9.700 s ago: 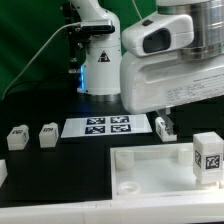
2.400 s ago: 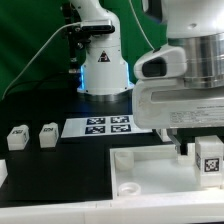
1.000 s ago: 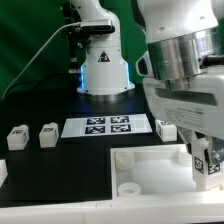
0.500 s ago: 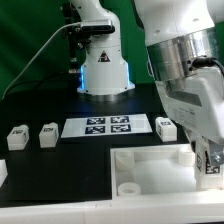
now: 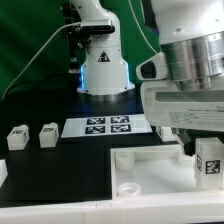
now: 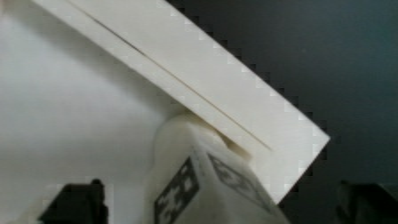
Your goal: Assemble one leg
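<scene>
A leg (image 5: 210, 160), a small white block with a black-and-white tag, stands on the right end of the white tabletop (image 5: 140, 172). My gripper (image 5: 199, 152) hangs right over it, with one dark finger (image 5: 186, 148) showing beside the leg. In the wrist view the leg (image 6: 210, 185) sits between my two fingers (image 6: 75, 203), with a gap on each side, so the gripper (image 6: 217, 206) is open around it. The tabletop's raised rim (image 6: 214, 80) runs past the leg. Two more legs (image 5: 17, 137) (image 5: 47, 134) stand on the black table at the exterior view's left.
The marker board (image 5: 108, 126) lies flat behind the tabletop. The arm's white base (image 5: 100, 60) stands at the back. My large wrist body covers the exterior view's right side and hides the table behind the tabletop's right end.
Within the last second my wrist has swung from a tilted pose to a less tilted one over the leg. The leg has stayed in place on the tabletop's right end.
</scene>
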Robot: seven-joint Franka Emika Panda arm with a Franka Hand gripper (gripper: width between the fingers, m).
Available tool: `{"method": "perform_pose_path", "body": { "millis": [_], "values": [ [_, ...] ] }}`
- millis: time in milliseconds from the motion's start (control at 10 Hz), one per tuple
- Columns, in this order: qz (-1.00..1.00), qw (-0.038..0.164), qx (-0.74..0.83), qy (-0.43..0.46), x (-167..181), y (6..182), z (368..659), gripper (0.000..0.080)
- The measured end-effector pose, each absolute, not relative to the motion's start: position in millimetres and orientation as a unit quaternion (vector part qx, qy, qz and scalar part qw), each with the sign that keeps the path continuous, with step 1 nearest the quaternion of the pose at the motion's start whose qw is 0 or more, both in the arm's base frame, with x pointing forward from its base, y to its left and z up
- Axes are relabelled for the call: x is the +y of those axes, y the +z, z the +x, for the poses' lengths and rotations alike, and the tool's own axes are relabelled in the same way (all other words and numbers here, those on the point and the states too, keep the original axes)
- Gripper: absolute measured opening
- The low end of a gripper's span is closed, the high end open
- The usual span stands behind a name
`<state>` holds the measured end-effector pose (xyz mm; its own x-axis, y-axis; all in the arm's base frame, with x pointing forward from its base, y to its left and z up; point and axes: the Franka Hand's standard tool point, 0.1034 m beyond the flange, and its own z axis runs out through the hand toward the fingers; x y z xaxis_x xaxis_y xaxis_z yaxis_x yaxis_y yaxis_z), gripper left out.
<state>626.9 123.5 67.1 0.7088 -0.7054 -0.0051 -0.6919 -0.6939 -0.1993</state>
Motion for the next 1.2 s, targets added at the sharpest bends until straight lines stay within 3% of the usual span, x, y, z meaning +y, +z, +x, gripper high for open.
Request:
{"method": "perform_pose_path", "body": {
  "millis": [300, 500, 600, 700, 800, 900, 1000, 1100, 1200],
  "values": [
    [-0.971, 0.076, 0.224, -0.044, 122.0, 67.1, 625.9, 0.0649],
    [-0.997, 0.027, 0.044, -0.053, 127.9, 76.9, 633.4, 0.0649],
    [-0.998, 0.015, -0.012, -0.057, 129.8, 78.0, 634.4, 0.0649],
    [-0.997, 0.026, 0.046, -0.054, 130.1, 76.7, 633.3, 0.0649],
    [-0.997, 0.025, 0.039, -0.054, 129.7, 76.7, 633.5, 0.0527],
    [-0.996, 0.028, 0.059, -0.053, 130.3, 76.7, 633.3, 0.0527],
    [-0.991, 0.032, 0.116, -0.051, 129.4, 76.7, 633.5, 0.0387],
    [-0.985, 0.036, 0.163, -0.049, 127.8, 76.6, 633.7, 0.0312],
    [-0.976, 0.039, 0.207, -0.047, 126.9, 76.5, 633.9, 0.0313]
  ]
}}
